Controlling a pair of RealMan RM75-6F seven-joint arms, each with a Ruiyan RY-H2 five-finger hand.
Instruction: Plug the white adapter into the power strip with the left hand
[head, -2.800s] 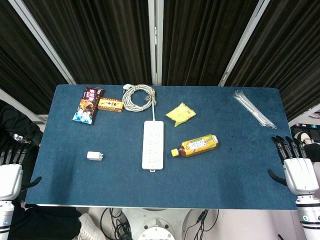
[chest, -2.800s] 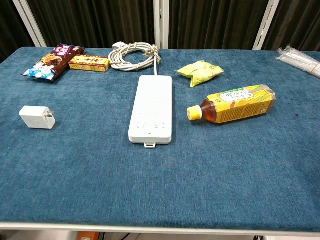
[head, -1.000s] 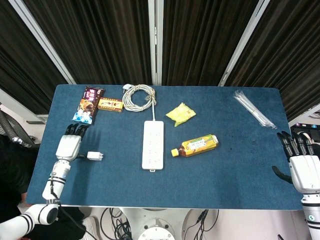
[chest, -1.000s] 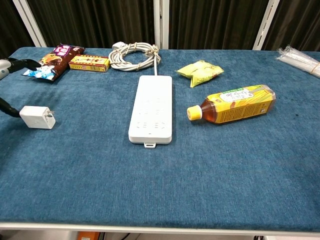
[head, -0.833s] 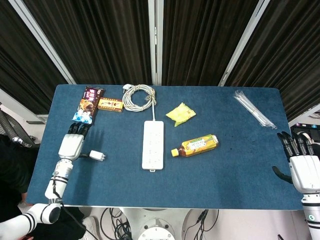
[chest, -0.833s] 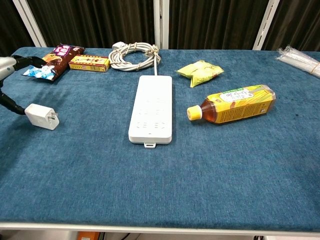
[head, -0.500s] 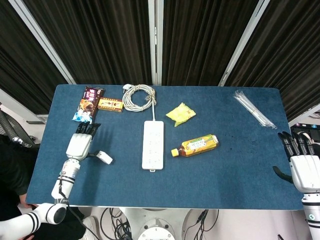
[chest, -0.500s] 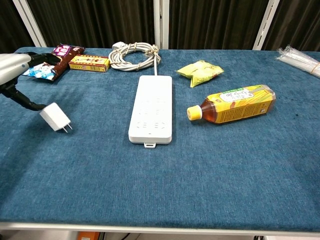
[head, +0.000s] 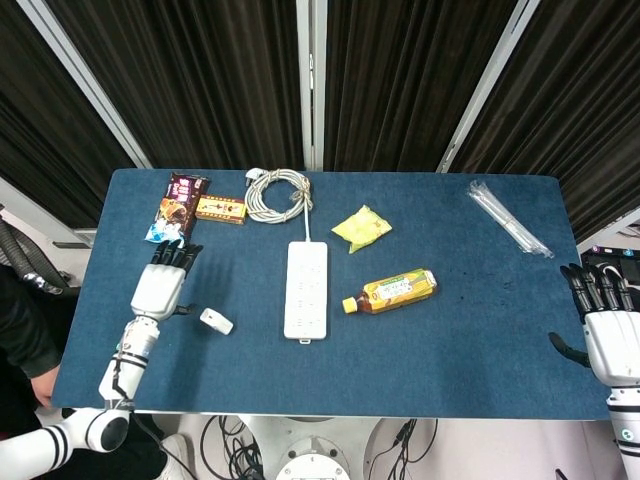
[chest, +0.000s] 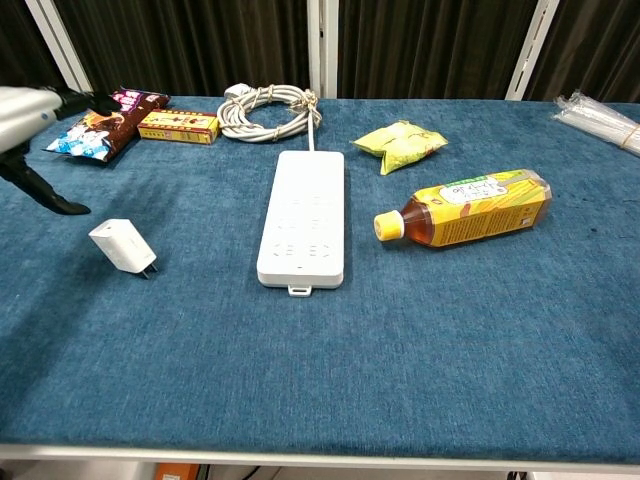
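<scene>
Plainly, the white adapter (chest: 122, 245) lay on the blue desk (chest: 420, 350), well to the left of the power strip (chest: 302, 218) and apart from it, its prongs pointing toward the near right. The left robot hand (head: 158, 287) hovered just beside the adapter on its far-left side, fingers spread and holding nothing; in the chest view its thumb, fingers and part of the palm showed at the left border. The right robot hand (head: 606, 338) rested open off the right end of the desk, fingers extended.

The adapter looked like a small, rigid plastic block, probably light and smooth enough to skid or tip on the cloth when nudged. A sound hold would likely be a pinch across its two broad flat faces, keeping the prongs free and pointed away from the palm, so they could be turned downward over a socket.

As for containers, a capped bottle (chest: 468, 209) of amber drink lay on its side right of the strip, seemingly nearly full. A yellow packet (chest: 401, 143) and snack wrappers (chest: 103, 122) sat sealed, contents unseen.
</scene>
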